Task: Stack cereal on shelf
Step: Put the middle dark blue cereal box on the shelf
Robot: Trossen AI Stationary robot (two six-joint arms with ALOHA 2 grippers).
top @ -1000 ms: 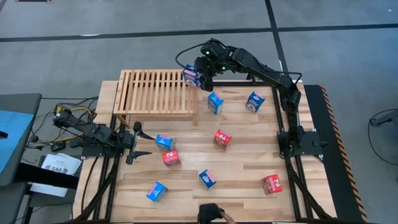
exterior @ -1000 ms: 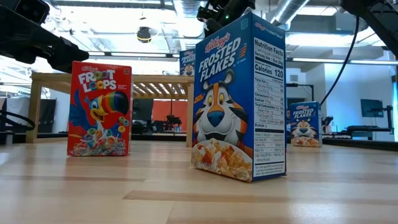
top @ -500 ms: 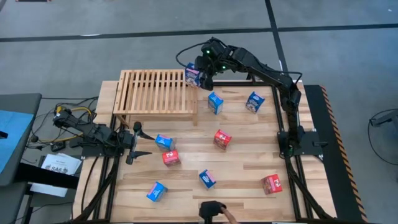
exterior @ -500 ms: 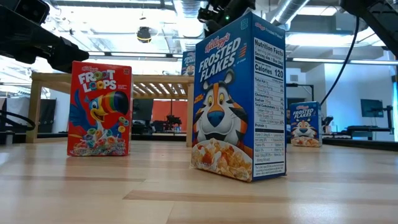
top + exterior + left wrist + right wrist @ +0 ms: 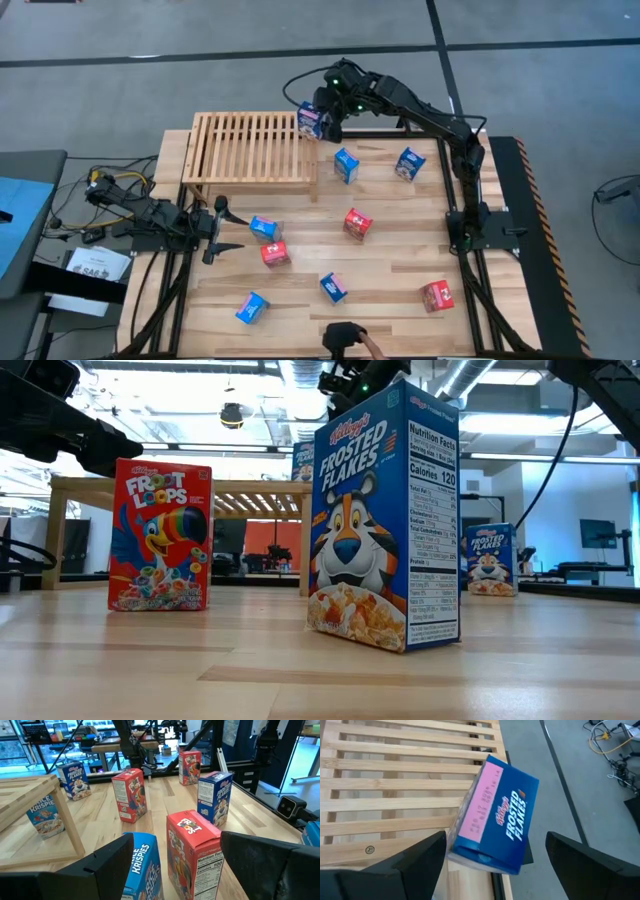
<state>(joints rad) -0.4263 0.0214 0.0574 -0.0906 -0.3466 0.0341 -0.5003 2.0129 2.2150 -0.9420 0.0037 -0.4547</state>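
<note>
The right hand (image 5: 322, 118) hovers over the far right corner of the shelf (image 5: 250, 150), its fingers (image 5: 410, 865) spread wide on either side of a blue Frosted Flakes box (image 5: 492, 815). The fingers stand clear of the box walls, so the box is released and sits tilted at the shelf's corner, partly over the slats and partly past the edge. In the high view this box (image 5: 309, 121) shows right at the shelf's right end.

The left hand (image 5: 222, 229) waits low over the table (image 5: 390, 275) near the left edge, in front of the shelf, fingers parted and grasping nothing. Just ahead of it stand a blue Rice Krispies box (image 5: 142, 865) and a red Froot Loops box (image 5: 195, 852), side by side.

The other cereal boxes are scattered upright on the table: two blue ones (image 5: 346, 165) (image 5: 409, 164) right of the shelf, a red one (image 5: 357, 224) in the middle, a blue one (image 5: 333, 287) nearer the front, a blue one (image 5: 251, 307) at the front left, and a red one (image 5: 436, 295) at the front right.

A person's hand (image 5: 368, 346) shows at the table's front edge beside a dark object (image 5: 342, 338).
</note>
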